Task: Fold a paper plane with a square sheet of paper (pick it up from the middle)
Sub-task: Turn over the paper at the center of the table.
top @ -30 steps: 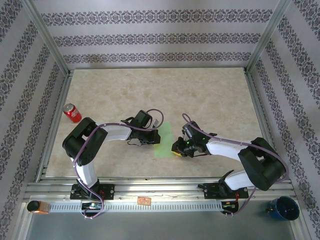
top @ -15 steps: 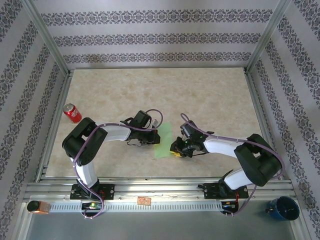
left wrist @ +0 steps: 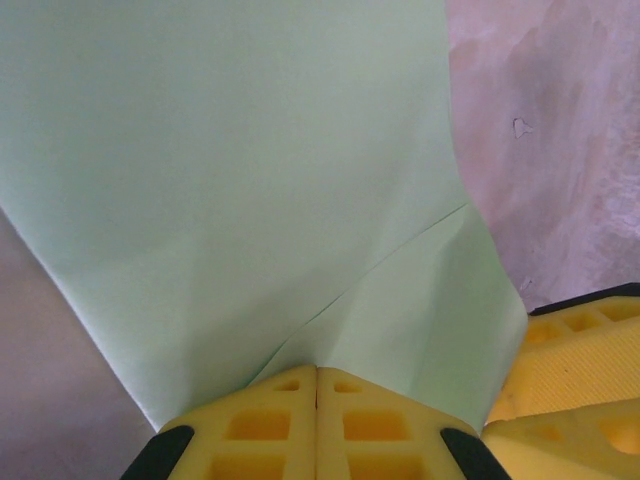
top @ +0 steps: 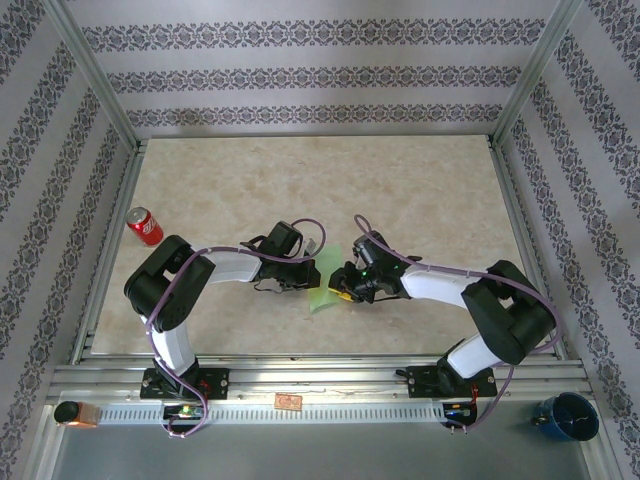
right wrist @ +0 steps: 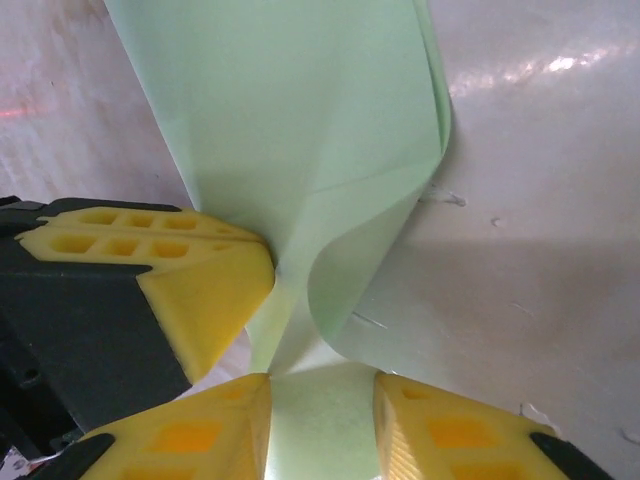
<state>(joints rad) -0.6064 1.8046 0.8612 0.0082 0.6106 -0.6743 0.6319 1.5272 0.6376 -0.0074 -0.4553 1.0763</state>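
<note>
Left gripper (left wrist: 317, 372) pinches shut on the light green sheet of paper (left wrist: 220, 170) while the right gripper (right wrist: 322, 388) stands with its fingers apart around a curled fold, at the middle of the table (top: 420, 190), towards its near side.

We judge the sheet light, limp and quick to crease: it bows and curls between the two grippers instead of lying flat. It wants a gentle pinch on a folded edge or along the crease, close to the other grip, with no hard pull that might tear it. Whether the right fingers touch the paper we cannot quite tell; it seems to run loose through the gap. Against a second ago, the right gripper has slid left, closer to the left one, and the green strip seen from above is narrower; the left gripper sits where it did.
</note>
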